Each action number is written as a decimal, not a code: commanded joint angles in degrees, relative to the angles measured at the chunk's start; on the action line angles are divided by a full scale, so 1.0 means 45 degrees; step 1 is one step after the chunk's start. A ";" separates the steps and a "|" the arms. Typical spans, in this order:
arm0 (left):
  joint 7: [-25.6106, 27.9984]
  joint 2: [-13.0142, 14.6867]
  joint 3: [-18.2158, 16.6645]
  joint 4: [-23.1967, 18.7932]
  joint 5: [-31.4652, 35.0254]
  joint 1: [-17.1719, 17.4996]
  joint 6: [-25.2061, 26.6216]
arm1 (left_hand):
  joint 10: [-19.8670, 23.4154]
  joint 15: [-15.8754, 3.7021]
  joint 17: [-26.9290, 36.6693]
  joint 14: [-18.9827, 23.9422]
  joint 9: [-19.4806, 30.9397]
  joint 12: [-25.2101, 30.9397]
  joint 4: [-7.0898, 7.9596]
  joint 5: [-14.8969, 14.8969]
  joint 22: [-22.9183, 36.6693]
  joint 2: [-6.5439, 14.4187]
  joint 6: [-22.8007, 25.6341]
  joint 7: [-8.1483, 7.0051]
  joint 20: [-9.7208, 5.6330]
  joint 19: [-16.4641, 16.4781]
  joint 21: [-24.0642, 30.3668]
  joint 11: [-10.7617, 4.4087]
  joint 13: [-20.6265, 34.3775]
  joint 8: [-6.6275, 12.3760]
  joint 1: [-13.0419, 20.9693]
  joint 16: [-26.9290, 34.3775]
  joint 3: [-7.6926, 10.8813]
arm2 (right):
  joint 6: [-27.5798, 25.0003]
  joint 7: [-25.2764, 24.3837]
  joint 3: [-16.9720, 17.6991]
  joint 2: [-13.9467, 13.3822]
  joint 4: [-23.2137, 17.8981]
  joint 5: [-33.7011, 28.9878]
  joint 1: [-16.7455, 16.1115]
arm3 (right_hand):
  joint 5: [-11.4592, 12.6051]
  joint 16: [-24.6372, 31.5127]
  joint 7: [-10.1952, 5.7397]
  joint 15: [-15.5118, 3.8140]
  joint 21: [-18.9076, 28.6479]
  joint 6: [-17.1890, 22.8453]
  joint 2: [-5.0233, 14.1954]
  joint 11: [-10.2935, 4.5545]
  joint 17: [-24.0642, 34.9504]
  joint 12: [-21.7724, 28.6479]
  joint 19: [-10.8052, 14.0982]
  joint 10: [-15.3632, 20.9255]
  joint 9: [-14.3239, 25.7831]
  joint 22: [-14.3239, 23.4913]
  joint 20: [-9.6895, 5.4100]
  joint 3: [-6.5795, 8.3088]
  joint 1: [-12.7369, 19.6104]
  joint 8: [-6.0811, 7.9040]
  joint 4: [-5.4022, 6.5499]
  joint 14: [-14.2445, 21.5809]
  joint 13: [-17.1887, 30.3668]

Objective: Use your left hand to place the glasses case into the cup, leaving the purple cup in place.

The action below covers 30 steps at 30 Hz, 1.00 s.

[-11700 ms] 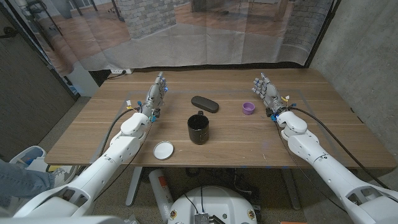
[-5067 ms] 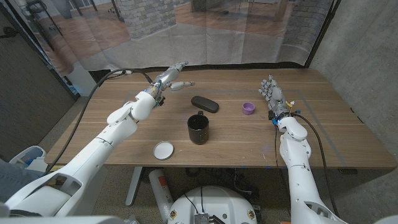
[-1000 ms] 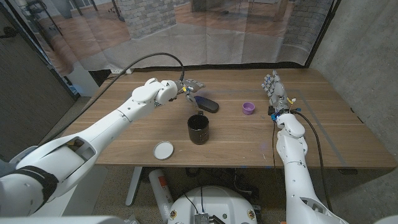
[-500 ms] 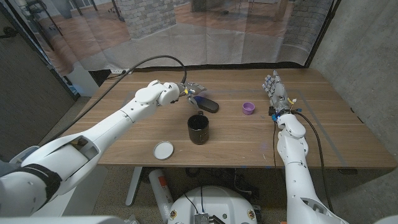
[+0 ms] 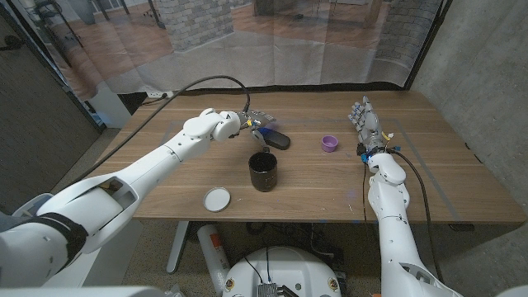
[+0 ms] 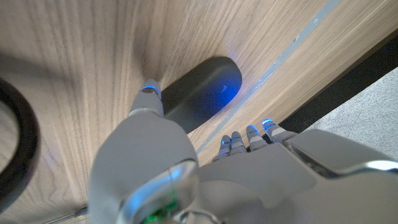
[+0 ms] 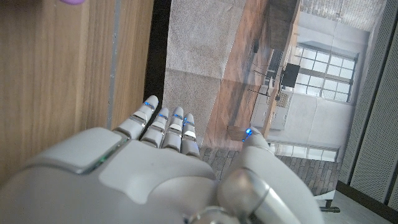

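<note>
The dark oval glasses case (image 5: 274,139) lies on the table behind the black cup (image 5: 263,172). My left hand (image 5: 256,123) hovers over the case's left end. In the left wrist view the thumb (image 6: 149,93) touches one side of the case (image 6: 208,90) and the fingertips (image 6: 245,134) reach down along its other side; the case still lies on the wood. The black cup's rim (image 6: 13,146) curves close by. A small purple cup (image 5: 330,143) stands to the right of the case. My right hand (image 5: 364,120) stands upright with fingers straight, holding nothing, right of the purple cup.
A white round lid (image 5: 217,198) lies near the front edge, left of the black cup. The left arm's black cable (image 5: 195,82) arcs over the back left of the table. A printed backdrop sheet hangs behind the table's far edge (image 5: 280,89).
My left hand has crept rightward and lower onto the case's left end, fingers now straddling it. Case, both cups and the right hand have stayed put.
</note>
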 commanded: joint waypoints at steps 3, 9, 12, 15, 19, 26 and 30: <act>0.0489 -0.0280 0.0292 0.0797 -0.0085 -0.0266 -0.0089 | 0.0321 -0.0259 0.0007 0.0139 0.0034 0.0123 -0.0030 0.0134 0.0048 -0.0018 0.0231 -0.0321 -0.0420 0.0046 0.0054 -0.0211 0.0011 0.0124 0.0315 0.0013 -0.0056 | 0.0117 0.0019 0.0075 -0.0032 0.0304 -0.0013 0.0155 | -0.0029 0.0038 -0.0053 0.0005 -0.0033 0.0131 0.0117 -0.0030 0.0050 0.0018 0.0072 0.0080 0.0042 0.0043 -0.0202 0.0037 -0.0031 -0.0023 -0.0089 0.0083 0.0020; 0.0826 -0.0369 0.0358 0.1130 -0.0184 -0.0297 -0.0109 | 0.0649 -0.0361 -0.0007 0.0426 0.0035 0.0204 -0.0030 0.0171 0.0037 -0.0023 0.0542 -0.0398 -0.0476 0.0281 0.0106 -0.0320 0.0016 0.0199 0.0410 0.0056 -0.0107 | 0.0157 -0.0020 0.0129 -0.0034 0.0388 -0.0045 0.0188 | -0.0034 0.0040 -0.0061 0.0000 -0.0047 0.0126 0.0118 -0.0039 0.0050 0.0017 0.0081 0.0080 0.0042 0.0043 -0.0194 0.0032 -0.0034 -0.0027 -0.0094 0.0093 0.0020; 0.0940 -0.0425 0.0402 0.1270 -0.0219 -0.0318 -0.0095 | 0.0950 -0.0408 -0.0008 0.0696 0.0037 0.0281 -0.0022 0.0196 0.0038 -0.0004 0.0892 -0.0448 -0.0422 0.0518 0.0164 -0.0407 0.0022 0.0296 0.0488 0.0101 -0.0140 | 0.0176 -0.0027 0.0150 -0.0041 0.0375 -0.0051 0.0197 | -0.0036 0.0044 -0.0068 -0.0004 -0.0057 0.0135 0.0118 -0.0038 0.0051 0.0015 0.0080 0.0077 0.0042 0.0044 -0.0192 0.0028 -0.0037 -0.0024 -0.0096 0.0104 0.0020; 0.1088 -0.0500 0.0454 0.1420 -0.0254 -0.0336 -0.0086 | 0.1155 -0.0480 -0.0008 0.0930 0.0038 0.0329 -0.0020 0.0214 0.0038 0.0026 0.1104 -0.0503 -0.0516 0.0607 0.0172 -0.0489 0.0025 0.0350 0.0557 0.0148 -0.0151 | 0.0188 -0.0018 0.0161 -0.0047 0.0347 -0.0045 0.0195 | -0.0039 0.0045 -0.0076 -0.0006 -0.0065 0.0133 0.0119 -0.0055 0.0051 0.0023 0.0090 0.0098 0.0042 0.0044 -0.0195 0.0024 -0.0039 -0.0026 -0.0100 0.0110 0.0020; 0.1280 -0.0572 0.0523 0.1545 -0.0275 -0.0330 -0.0054 | 0.1431 -0.0548 -0.0005 0.1272 0.0040 0.0387 -0.0011 0.0230 0.0042 0.0075 0.1403 -0.0582 -0.0539 0.0893 0.0245 -0.0494 0.0026 0.0422 0.0649 0.0210 -0.0167 | 0.0239 0.0000 0.0167 -0.0062 0.0312 -0.0041 0.0177 | -0.0043 0.0046 -0.0071 -0.0007 -0.0079 0.0147 0.0120 -0.0055 0.0052 0.0028 0.0095 0.0114 0.0042 0.0045 -0.0192 0.0019 -0.0044 -0.0022 -0.0104 0.0119 0.0020; 0.1476 -0.0606 0.0595 0.1595 -0.0284 -0.0289 0.0053 | 0.2041 -0.0754 0.0005 0.1928 0.0031 0.0509 0.0008 0.0242 0.0056 0.0215 0.2020 -0.0629 -0.0521 0.1407 0.0363 -0.0677 0.0029 0.0561 0.0850 0.0310 -0.0175 | 0.0199 0.0019 0.0179 -0.0093 0.0276 -0.0025 0.0177 | -0.0048 0.0052 -0.0067 -0.0010 -0.0098 0.0162 0.0125 -0.0070 0.0052 0.0030 0.0110 0.0123 0.0043 0.0046 -0.0184 0.0013 -0.0047 -0.0019 -0.0111 0.0142 0.0020; 0.1426 -0.0635 0.0618 0.1622 -0.0332 -0.0274 0.0142 | 0.2285 -0.0789 0.0008 0.2198 0.0026 0.0545 0.0006 0.0245 0.0062 0.0266 0.2331 -0.0682 -0.0481 0.1600 0.0399 -0.0741 0.0032 0.0632 0.0953 0.0340 -0.0180 | 0.0197 0.0026 0.0184 -0.0096 0.0317 -0.0021 0.0188 | -0.0051 0.0052 -0.0068 -0.0010 -0.0109 0.0161 0.0129 -0.0066 0.0052 0.0029 0.0115 0.0122 0.0043 0.0046 -0.0187 0.0010 -0.0049 -0.0020 -0.0114 0.0148 0.0020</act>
